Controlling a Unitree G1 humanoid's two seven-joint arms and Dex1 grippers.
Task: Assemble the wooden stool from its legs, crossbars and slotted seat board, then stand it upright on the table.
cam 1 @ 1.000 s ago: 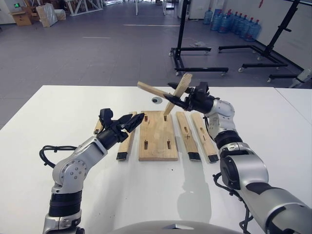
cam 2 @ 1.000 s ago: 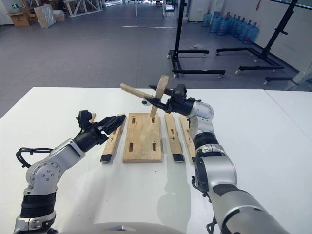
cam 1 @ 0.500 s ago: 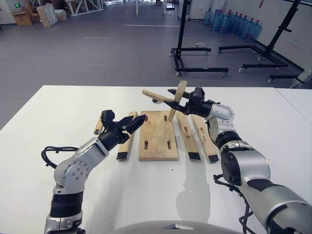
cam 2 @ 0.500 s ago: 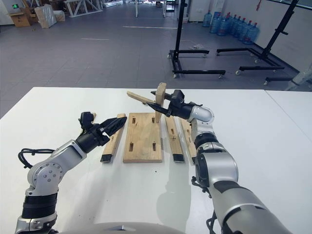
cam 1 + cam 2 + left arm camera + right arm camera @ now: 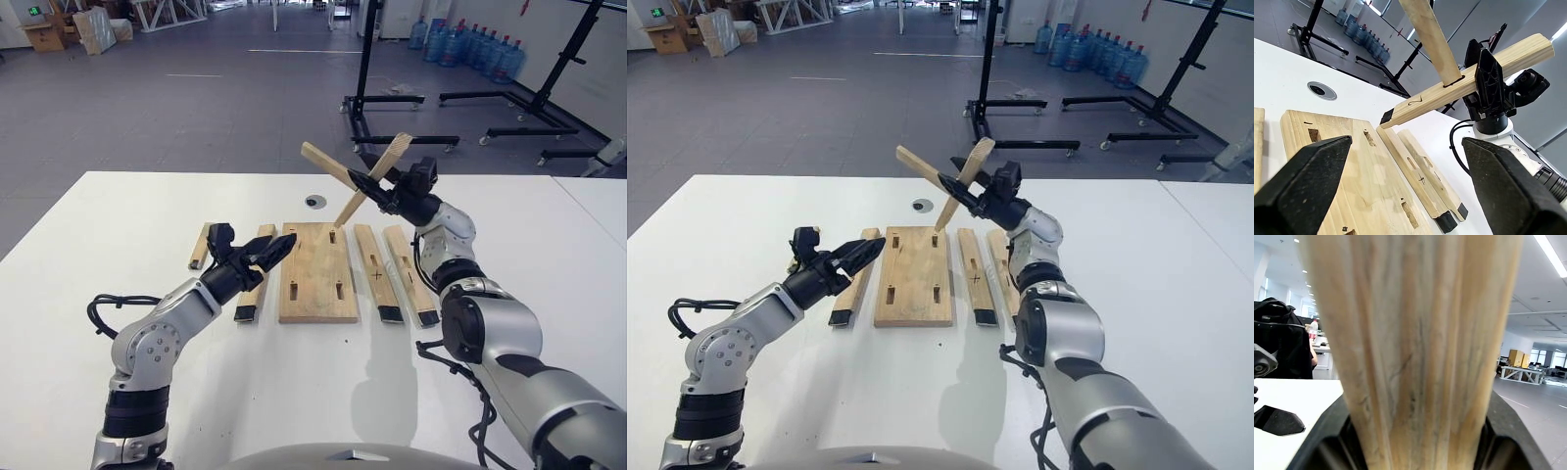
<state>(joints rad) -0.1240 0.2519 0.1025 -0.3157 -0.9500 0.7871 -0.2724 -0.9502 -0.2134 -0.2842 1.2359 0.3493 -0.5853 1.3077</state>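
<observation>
Nearest you, the L gripper [image 5: 275, 249] hovers low over the worktop [image 5: 88, 235], fingers spread w/ nothing between them. Its tips point toward the seat board's left edge, above the near-left leg [image 5: 251, 289], which lies flat just beside that board. A short bar [image 5: 199, 246] lies further left. The slotted seat board [image 5: 318, 279] lies flat mid-worktop. On its right the inner right leg [image 5: 375, 274] and outer right leg [image 5: 411, 276] lie side by side, black caps toward you. Past the board's far edge your R gripper [image 5: 380, 188] is up in the air, pinching the raised leg [image 5: 1425, 98], tilted w/ its capped end down. A crossbar [image 5: 328, 163] sits through that leg's slot, making an X. Behind is a round hole [image 5: 315, 201] in the worktop, then black racks [image 5: 368, 59] and water bottles [image 5: 480, 49] on the floor.
</observation>
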